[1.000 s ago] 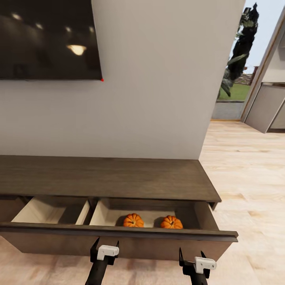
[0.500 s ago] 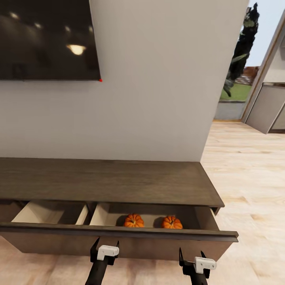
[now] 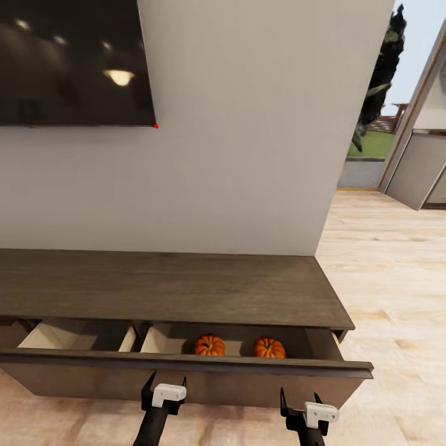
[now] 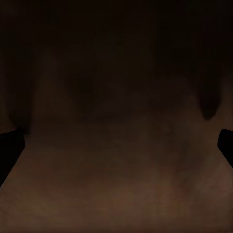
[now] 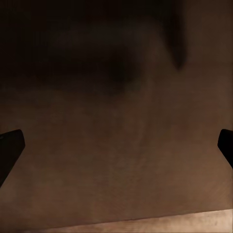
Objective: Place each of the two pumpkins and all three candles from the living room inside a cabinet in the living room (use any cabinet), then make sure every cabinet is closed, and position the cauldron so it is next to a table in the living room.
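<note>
Two orange pumpkins sit side by side inside the open drawer of the long, dark brown cabinet (image 3: 173, 288), which runs along a white wall (image 3: 248, 155) with its long axis left to right across the head view. The left pumpkin (image 3: 209, 345) and the right pumpkin (image 3: 269, 347) rest upright on the drawer's pale floor, apart from each other, stems pointing up, partly hidden behind the drawer front (image 3: 186, 371). A second pale compartment (image 3: 68, 334) lies open to their left.

Both grippers hang low in front of the drawer front, on the near side of it from the pumpkins. The left gripper (image 3: 163, 381) stands below and to the left of the left pumpkin; the right gripper (image 3: 301, 396) stands just below and to the right of the right pumpkin. Each has its two black fingers spread apart and holds nothing. In both wrist views the finger tips show at the far edges, with dark brown wood close ahead, probably the drawer front, though the picture is too dim to be sure.

A dark television screen (image 3: 68, 62) hangs on the wall above the cabinet's left part. Pale wood floor (image 3: 390, 260) stretches off to the right toward a doorway with greenery beyond.
</note>
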